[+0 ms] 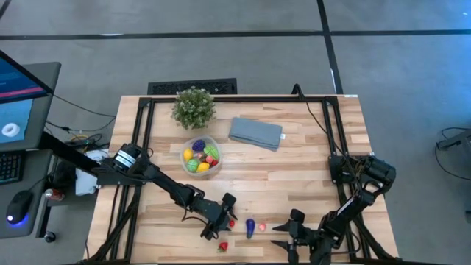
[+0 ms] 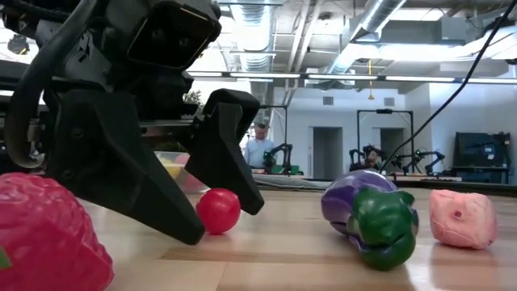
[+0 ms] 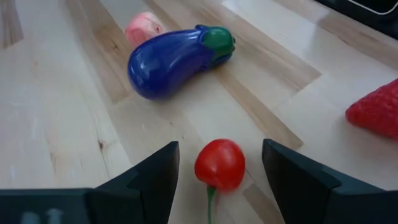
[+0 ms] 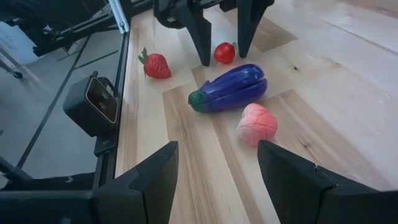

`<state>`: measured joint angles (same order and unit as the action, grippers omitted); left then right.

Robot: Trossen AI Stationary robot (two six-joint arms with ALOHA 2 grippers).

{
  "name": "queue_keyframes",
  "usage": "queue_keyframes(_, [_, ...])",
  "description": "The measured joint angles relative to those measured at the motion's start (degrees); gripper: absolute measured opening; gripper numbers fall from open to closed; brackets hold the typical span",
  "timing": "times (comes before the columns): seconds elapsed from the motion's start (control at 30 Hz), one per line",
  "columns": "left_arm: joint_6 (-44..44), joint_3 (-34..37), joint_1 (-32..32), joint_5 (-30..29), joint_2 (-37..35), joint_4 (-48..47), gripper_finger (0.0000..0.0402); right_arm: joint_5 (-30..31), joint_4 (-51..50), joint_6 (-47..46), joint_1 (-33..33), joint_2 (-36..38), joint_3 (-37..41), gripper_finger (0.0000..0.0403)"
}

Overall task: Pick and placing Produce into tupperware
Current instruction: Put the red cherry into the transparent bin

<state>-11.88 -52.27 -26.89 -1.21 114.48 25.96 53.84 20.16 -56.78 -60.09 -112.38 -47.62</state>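
Your left gripper (image 1: pixel 227 217) is down at the table's near edge, fingers spread wide with the red cherry (image 3: pixel 220 163) between them, gripping nothing yet. Just right of it lie the eggplant (image 1: pixel 250 227) and a pink piece (image 1: pixel 263 229); the strawberry (image 1: pixel 223 246) sits nearer the edge. Your right gripper (image 1: pixel 285 237) waits open and empty beside the pink piece. The tupperware (image 1: pixel 201 156), holding several pieces, stands farther back near the plant (image 1: pixel 194 107) and cloth (image 1: pixel 255 133).

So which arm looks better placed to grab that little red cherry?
The left. Its gripper is open with a finger on each side of the cherry. The right gripper, also open, waits farther off, beyond the eggplant.
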Motion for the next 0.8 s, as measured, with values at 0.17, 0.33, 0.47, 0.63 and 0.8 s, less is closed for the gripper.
queue_keyframes(0.17, [0.0,0.0,0.0,0.0,0.0,0.0,0.0201,0.0,-0.2,0.2,0.0,0.0,0.0,0.0244])
queue_keyframes(0.33, [0.0,0.0,0.0,0.0,0.0,-0.1,0.0170,0.0,-0.2,0.2,-0.1,0.0,0.0,0.0244])
queue_keyframes(0.47, [-0.2,0.0,0.0,0.0,0.0,-0.4,0.0145,0.0,-0.1,0.2,0.0,0.0,0.0,0.0244])
queue_keyframes(0.63, [-0.4,0.0,0.0,-0.3,0.0,-0.6,0.0118,0.0,-0.1,0.2,0.0,0.0,0.0,0.0244])
queue_keyframes(0.8, [-1.0,0.0,0.0,-0.6,0.0,-0.6,0.0104,0.0,-0.1,0.2,0.0,0.0,0.0,0.0244])
